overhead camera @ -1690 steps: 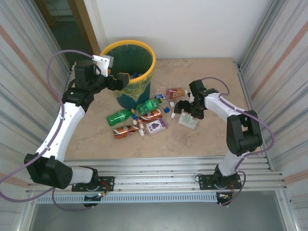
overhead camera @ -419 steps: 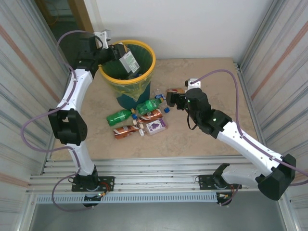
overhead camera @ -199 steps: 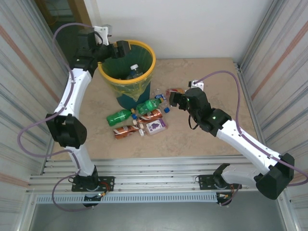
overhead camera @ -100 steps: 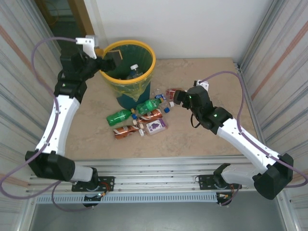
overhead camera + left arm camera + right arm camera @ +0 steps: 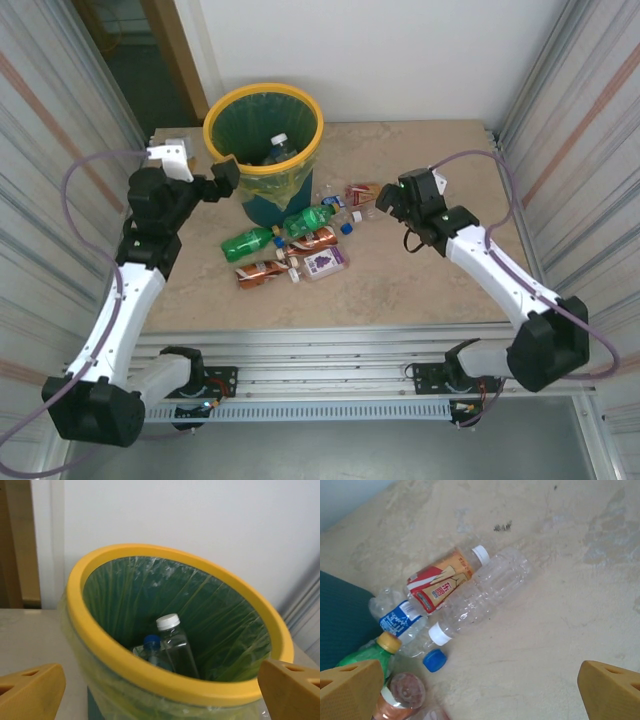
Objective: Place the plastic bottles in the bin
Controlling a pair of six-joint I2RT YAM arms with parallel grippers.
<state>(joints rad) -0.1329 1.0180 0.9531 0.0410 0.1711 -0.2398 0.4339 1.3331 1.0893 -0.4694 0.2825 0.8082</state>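
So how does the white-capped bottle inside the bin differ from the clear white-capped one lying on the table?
The bin bottle stands almost upright, cap up, inside the bin; the table bottle lies flat on the table. The bin bottle stands beside a blue-capped bottle; the table bottle lies alongside an orange-labelled bottle. Both are clear plastic with white caps.

The left arm folds its elbow out to the left, and its white link rises to a wrist turned to the right. The left gripper (image 5: 224, 177) has its jaws spread wide and empty, with the fingers (image 5: 31, 691) well apart. The right arm reaches forward and inward from an elbow out to the right. The right gripper (image 5: 386, 199) points left, tilted down, with its jaws wide and empty.
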